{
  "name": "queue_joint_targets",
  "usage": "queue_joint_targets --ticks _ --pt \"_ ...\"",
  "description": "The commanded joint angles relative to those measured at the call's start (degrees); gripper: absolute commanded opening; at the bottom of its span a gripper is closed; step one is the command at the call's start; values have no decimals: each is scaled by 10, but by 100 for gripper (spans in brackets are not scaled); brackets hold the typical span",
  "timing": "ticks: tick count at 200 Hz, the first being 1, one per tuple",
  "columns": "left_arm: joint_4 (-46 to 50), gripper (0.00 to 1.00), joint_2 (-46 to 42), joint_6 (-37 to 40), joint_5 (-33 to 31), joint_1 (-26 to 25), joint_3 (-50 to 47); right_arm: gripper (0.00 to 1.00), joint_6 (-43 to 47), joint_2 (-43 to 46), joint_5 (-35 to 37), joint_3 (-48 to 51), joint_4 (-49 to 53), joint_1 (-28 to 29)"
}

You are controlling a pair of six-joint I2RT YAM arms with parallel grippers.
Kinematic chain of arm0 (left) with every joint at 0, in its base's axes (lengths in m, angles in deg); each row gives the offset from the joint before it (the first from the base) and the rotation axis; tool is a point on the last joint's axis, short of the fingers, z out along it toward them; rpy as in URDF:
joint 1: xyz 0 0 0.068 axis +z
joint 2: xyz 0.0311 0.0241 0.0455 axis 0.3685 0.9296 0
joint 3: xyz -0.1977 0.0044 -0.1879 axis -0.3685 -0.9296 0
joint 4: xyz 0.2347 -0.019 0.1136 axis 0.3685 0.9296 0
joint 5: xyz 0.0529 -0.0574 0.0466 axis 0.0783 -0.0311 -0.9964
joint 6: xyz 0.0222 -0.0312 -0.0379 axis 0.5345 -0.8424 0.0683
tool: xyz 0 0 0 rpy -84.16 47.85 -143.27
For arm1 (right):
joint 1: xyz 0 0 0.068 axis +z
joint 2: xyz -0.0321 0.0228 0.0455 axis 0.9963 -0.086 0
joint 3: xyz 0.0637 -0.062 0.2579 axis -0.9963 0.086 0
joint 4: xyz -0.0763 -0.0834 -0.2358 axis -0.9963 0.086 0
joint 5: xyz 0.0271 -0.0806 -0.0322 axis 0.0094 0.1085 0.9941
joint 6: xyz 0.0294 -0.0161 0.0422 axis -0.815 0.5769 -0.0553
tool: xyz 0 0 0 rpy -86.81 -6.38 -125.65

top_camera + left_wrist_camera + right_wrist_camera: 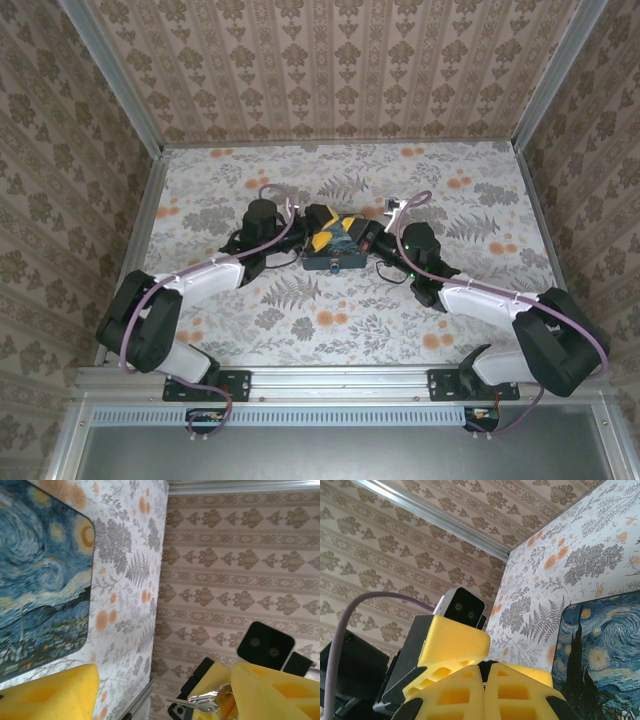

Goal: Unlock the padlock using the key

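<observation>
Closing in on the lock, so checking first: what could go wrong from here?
The key looks pinched in the shut right fingers; it may twist or slip on contact. The open left fingers sit close beside them at the box; they could collide or shove it. The padlock is small, its keyhole too small to make out, so aiming the key would be guesswork.

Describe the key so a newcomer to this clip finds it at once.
In the left wrist view, go right from the starry-night box to the bottom edge by the big yellow finger. The key juts left there: small, silvery, the only shiny metal among yellow and wallpaper.
</observation>
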Motion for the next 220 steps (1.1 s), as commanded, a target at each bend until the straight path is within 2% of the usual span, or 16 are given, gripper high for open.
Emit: queue_joint_targets --ticks 1,74,154,220 --pt "-107 67 20 -60 -20 -8 -10 0 -33 -13 16 7 -56 3" --pt "-223 49 79 -126 -39 -34 -7 0 -51 -49 24 10 -95 5" --pt "-220 28 81 -123 -48 -37 -7 0 -52 -60 32 21 -107 4" --pt "-210 18 79 -117 -50 -37 -9 0 -52 -58 34 25 -106 4"
